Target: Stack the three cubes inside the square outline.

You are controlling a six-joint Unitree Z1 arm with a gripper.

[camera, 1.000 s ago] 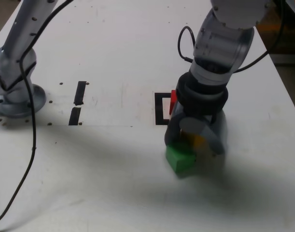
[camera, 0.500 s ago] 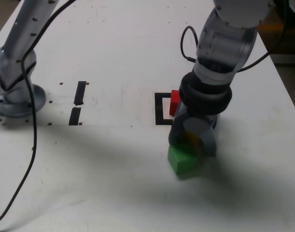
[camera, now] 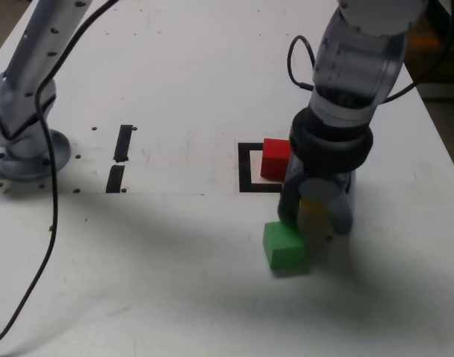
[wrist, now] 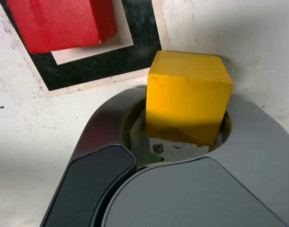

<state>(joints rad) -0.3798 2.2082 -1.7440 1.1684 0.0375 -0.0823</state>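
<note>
Exterior view: fingers (camera: 290, 202) sat right of centre; red cube (camera: 276, 159) in the square outline (camera: 244, 167) was up-left of them, green cube (camera: 284, 247) down-left. Wrist view: fingers clamped on yellow cube (wrist: 189, 97), far pad hidden, so grip depth uncertain.

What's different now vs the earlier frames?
The fingers closed on the yellow cube and carried it toward the exterior view's right, uncovering more of the red cube. The green cube sits slightly further toward the exterior view's right. Red cube and square outline look unmoved.
</note>
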